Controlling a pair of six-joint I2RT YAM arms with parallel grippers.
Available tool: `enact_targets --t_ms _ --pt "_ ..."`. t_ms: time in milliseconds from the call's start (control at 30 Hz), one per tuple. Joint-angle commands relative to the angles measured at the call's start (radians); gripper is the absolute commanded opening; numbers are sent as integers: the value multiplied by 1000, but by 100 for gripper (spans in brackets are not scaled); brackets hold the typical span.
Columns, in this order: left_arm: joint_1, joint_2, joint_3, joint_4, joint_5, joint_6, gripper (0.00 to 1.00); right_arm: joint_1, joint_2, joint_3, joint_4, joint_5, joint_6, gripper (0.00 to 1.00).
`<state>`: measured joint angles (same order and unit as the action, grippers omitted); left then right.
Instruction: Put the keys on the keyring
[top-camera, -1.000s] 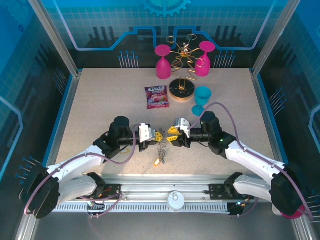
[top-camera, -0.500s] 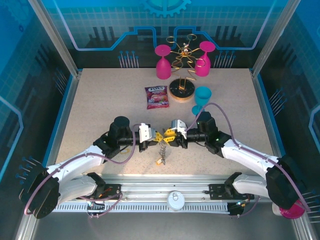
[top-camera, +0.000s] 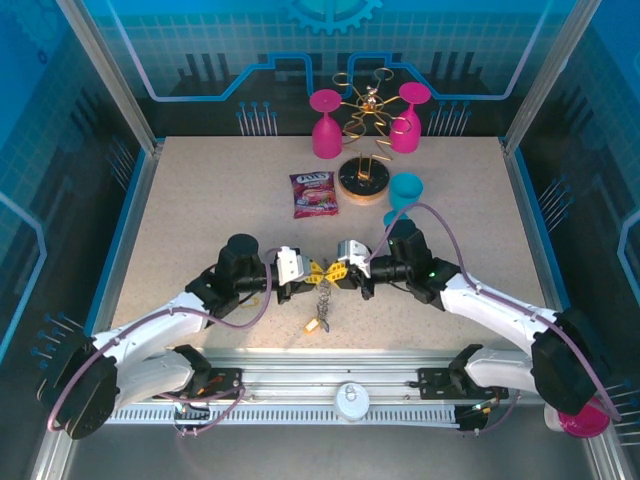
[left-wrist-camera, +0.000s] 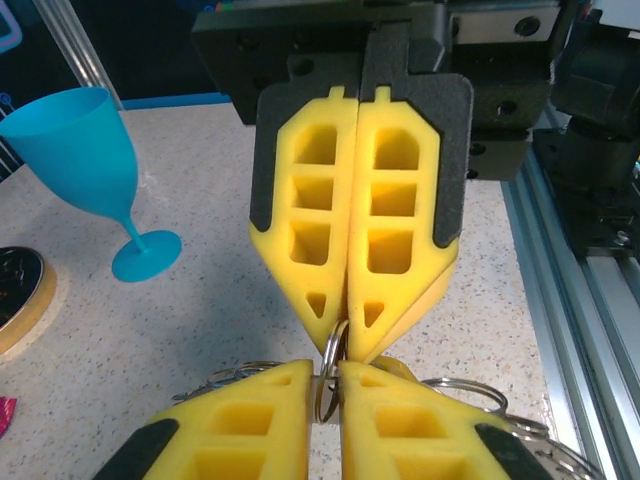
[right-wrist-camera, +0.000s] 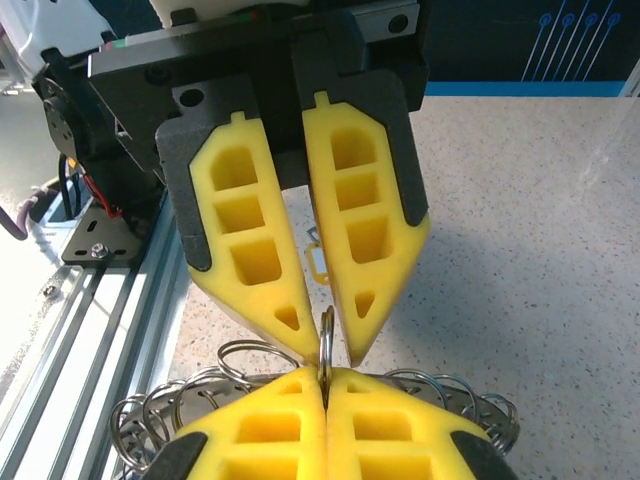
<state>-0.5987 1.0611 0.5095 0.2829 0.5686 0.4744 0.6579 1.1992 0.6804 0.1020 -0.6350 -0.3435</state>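
Just below the middle of the overhead view, the left claw (top-camera: 313, 272) and right claw (top-camera: 338, 274) meet tip to tip over the counter (top-camera: 200, 220), the right clamped on the keyring (left-wrist-camera: 333, 348), the left parted around it, the keys (top-camera: 321, 302) dangling beneath.

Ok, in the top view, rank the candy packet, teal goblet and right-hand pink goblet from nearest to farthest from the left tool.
From the left tool, slightly open at the keyring:
1. Candy packet, just beyond it, mid-table.
2. Teal goblet, back right.
3. Pink goblet, far back right.
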Motion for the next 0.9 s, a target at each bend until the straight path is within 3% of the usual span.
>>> enact_targets --t_ms 0,400,500,567,633,667,800,867 --pt "-5 -20 43 -74 -40 39 15 37 7 104 -219 75 -112 0" --pt "-17 -10 87 -151 -31 82 16 120 89 305 -499 248 -214 0" --pt "-19 -4 95 -162 -16 87 10 130 92 318 -489 237 -210 0" --pt "-22 0 101 -175 -9 95 1 132 84 314 -468 225 -198 0" --pt "-22 -2 100 -172 1 100 0 117 54 282 -406 202 -164 0" --pt "-21 -4 97 -166 4 99 0 101 36 258 -358 188 -134 2" --pt "-21 -21 52 -58 6 63 0 -7 -46 90 -112 66 25 29" --pt "-22 -24 28 7 15 34 0 -43 -64 30 -25 10 69 33"
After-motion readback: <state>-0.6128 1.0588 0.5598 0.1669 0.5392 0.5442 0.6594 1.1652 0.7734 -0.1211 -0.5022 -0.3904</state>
